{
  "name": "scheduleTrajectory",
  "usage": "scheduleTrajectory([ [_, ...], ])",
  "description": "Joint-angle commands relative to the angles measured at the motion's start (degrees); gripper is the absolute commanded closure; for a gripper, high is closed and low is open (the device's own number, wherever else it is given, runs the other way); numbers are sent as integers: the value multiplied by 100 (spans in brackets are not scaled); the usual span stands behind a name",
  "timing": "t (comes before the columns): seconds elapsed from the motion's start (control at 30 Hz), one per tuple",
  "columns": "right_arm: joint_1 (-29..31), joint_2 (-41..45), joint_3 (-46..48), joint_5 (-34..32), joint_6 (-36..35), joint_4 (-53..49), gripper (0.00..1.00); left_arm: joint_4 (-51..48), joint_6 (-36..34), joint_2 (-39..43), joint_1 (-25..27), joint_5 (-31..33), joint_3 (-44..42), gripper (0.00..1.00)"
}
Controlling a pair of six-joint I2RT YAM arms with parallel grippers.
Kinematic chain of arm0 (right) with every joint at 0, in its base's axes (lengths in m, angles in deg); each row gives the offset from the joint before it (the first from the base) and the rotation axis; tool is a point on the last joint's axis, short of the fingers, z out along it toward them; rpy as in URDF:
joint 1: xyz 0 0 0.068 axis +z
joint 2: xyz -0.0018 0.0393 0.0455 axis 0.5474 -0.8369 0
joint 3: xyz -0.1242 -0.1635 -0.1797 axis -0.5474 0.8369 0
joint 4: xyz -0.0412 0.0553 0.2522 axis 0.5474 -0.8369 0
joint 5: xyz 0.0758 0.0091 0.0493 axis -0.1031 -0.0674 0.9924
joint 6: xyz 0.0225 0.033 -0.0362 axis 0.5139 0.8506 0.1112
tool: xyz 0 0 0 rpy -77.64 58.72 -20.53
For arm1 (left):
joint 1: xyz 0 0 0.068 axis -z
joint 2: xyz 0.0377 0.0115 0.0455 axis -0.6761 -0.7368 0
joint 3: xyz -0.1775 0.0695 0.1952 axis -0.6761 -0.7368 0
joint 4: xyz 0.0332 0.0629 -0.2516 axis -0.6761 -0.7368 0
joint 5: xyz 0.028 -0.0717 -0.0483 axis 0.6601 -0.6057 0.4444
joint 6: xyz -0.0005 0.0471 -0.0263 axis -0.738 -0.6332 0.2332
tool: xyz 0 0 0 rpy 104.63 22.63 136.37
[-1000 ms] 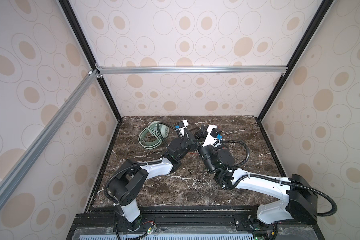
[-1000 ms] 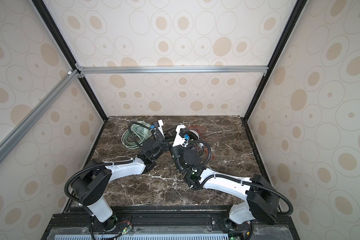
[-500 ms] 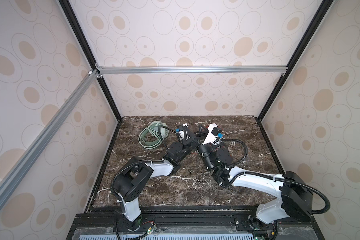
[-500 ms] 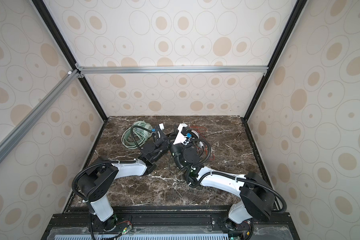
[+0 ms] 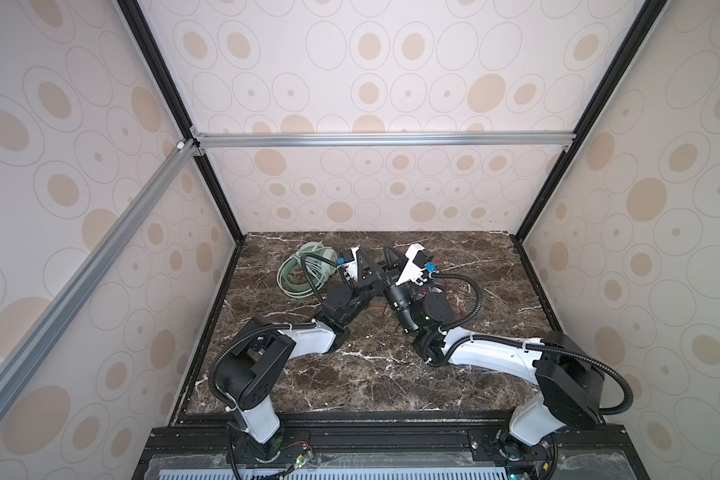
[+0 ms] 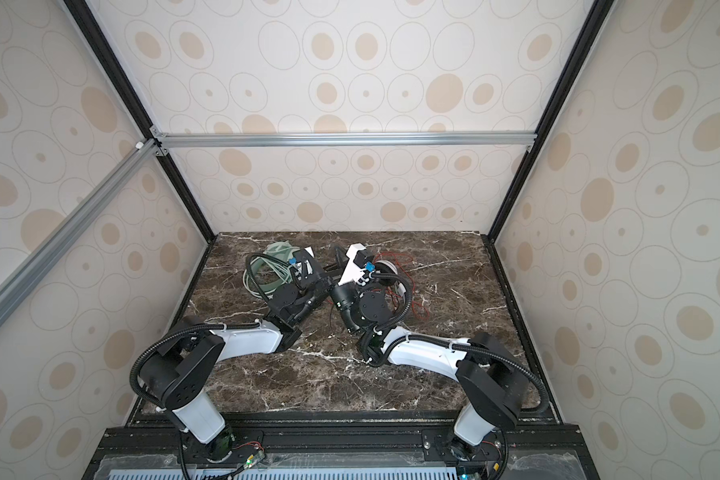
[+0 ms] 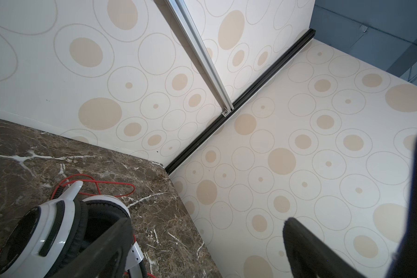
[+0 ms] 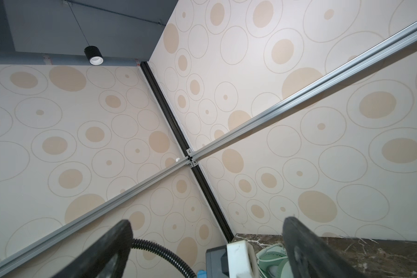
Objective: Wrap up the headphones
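Status: both arms reach to the middle back of the counter [image 5: 371, 382], wrists tipped upward and close together. Left gripper [image 7: 206, 222] spread wide, nothing between the fingers. Right gripper [image 8: 207, 221] likewise spread and empty; its camera sees mostly wall.

Task items: mint green headphones [image 5: 323, 266] near the back left, pale green cable [image 5: 292, 286] in loops just beside the cups; looks gathered. White-and-black headphones [image 7: 56, 231] right of centre, just beside the left gripper in the left wrist view, mostly hidden under the right arm in both top views. Red cable [image 7: 117, 184] loose: one loop behind the cups, more trailing over the counter.

Judgement: step in hand = start on the white-and-black pair. To do it well:
- tip both wrists down first
- one gripper pins the headband or a cup
- the other takes the red cable close to where it leaves the cup, then winds in short passes, light tension, so the pair does not drag

In the way:
- wrists nearly touch, so move one arm at a time
- right arm's black hose [image 5: 479, 297] arches over the red strands
- cable thin and flat on dark veined stone, easy to miss
- mint pair lies below the left arm's hose [image 5: 308, 282]; avoid sweeping it
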Motion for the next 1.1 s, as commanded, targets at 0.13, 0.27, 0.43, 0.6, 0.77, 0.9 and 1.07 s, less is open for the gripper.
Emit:
scheduleTrajectory([
  [0.13, 8, -324, -1, 256, 311, 178, 0, 624, -121, 545, 51, -75, -55, 2],
  [0.27, 5, -266, -73, 312, 276, 53, 0, 617, -95, 554, 43, -85, -15, 2],
  [0.43, 10, -200, -125, 330, 249, -80, 0, 643, -38, 536, 49, -72, 21, 2],
  [0.6, 7, -194, -147, 249, 280, -132, 0, 557, -50, 545, 42, -62, 65, 2],
  [0.77, -14, -106, -177, 258, 243, -240, 0, 598, -5, 476, 60, -21, 170, 2],
  [0.9, -22, 70, -290, 223, 210, -730, 0, 652, 133, 372, 80, -54, 268, 2],
  [1.07, -495, -45, -232, 1002, 1085, -535, 0, 87, 100, 393, 162, -96, 511, 2],
])
